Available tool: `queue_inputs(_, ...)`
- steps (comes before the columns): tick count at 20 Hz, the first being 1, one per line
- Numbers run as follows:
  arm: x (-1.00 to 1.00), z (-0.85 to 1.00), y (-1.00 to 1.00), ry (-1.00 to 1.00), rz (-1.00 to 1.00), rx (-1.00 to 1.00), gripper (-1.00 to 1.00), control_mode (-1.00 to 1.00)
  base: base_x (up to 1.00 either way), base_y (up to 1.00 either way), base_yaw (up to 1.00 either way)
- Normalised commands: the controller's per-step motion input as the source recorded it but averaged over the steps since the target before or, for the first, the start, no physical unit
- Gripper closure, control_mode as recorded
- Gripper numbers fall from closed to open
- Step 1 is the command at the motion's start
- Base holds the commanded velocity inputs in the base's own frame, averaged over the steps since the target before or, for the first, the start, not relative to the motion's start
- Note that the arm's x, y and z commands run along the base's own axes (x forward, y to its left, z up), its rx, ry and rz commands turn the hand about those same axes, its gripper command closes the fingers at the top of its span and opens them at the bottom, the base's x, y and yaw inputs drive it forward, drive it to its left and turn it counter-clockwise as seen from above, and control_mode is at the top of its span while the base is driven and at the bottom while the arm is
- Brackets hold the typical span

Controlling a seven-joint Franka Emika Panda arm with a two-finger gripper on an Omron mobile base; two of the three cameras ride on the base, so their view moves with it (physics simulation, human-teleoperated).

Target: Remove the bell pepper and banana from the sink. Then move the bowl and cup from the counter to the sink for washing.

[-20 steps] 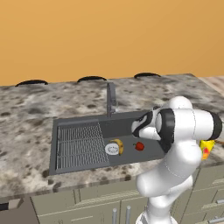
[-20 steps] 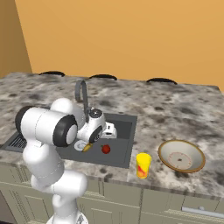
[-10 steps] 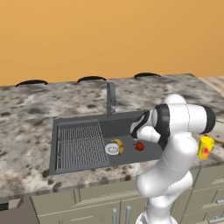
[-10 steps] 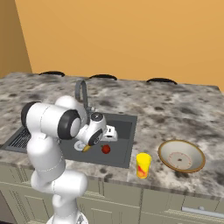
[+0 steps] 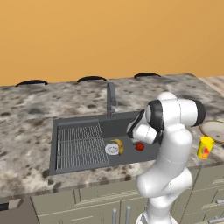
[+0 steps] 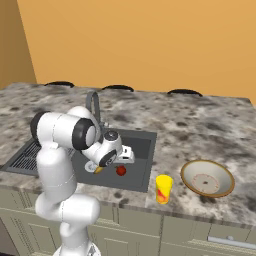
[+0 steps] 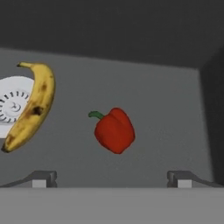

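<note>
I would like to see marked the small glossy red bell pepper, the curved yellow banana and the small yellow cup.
small glossy red bell pepper (image 7: 115, 131), hand view, middle of its body.
curved yellow banana (image 7: 35, 105), hand view, middle of its curve.
small yellow cup (image 6: 163, 188), right base view, its side wall.

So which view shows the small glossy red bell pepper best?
The hand view: the small glossy red bell pepper lies large and unobstructed on the sink floor, green stem visible. In the left base view and right base view it's a tiny red dot beside the arm.
</note>
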Motion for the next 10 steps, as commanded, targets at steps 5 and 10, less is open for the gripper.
queue_inputs(5,0.03,-0.22,0.0,0.0,0.0,0.0,-1.0,-1.0,0.0,0.0,0.0)
queue_inputs(10,0.03,-0.24,0.0,0.0,0.0,0.0,-1.0,-1.0,0.0,0.0,0.0)
